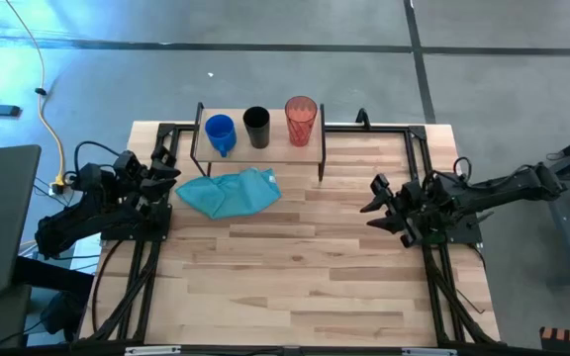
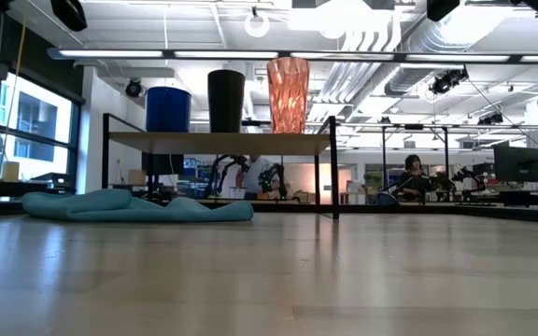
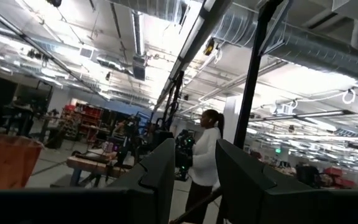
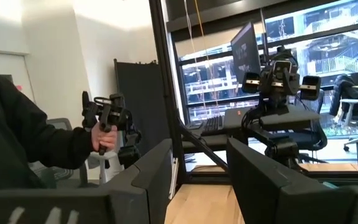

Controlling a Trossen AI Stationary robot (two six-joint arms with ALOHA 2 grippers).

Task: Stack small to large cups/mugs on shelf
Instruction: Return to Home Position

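Cups: we saw the blue mug, black cup and red tumbler standing in a row on the shelf.
Left claw: released, empty, at the counter's left edge.
Right claw: released, empty, at the right edge.
Cloth: teal, crumpled just before the shelf.
Shelf: stood at the counter's far edge.

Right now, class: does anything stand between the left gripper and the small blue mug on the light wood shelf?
Nothing visible does. The left gripper waits at the left edge of the table; the blue mug stands at the left end of the shelf. The teal cloth lies lower, before the shelf, off that line.
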